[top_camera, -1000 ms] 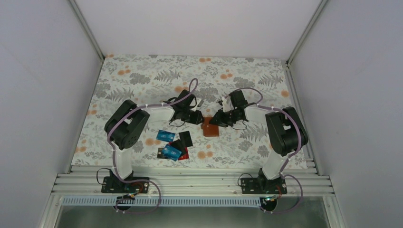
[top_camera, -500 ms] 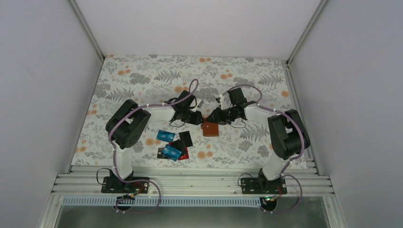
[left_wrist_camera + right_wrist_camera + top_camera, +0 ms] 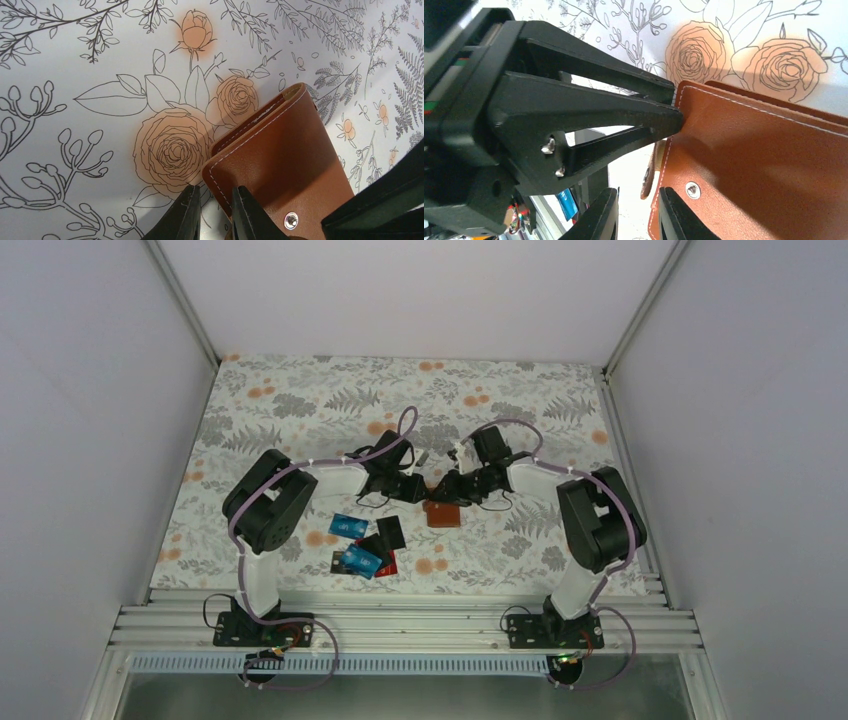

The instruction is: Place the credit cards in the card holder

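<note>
Card holder [image 3: 444,513] right of credit cards [image 3: 365,545]

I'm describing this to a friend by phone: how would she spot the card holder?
Find the flowered tablecloth and look near its middle, just right of the loose cards. The card holder sits there: a small reddish-brown folded wallet with pale stitching and a metal snap, thicker than the flat blue, black and red cards.
</note>
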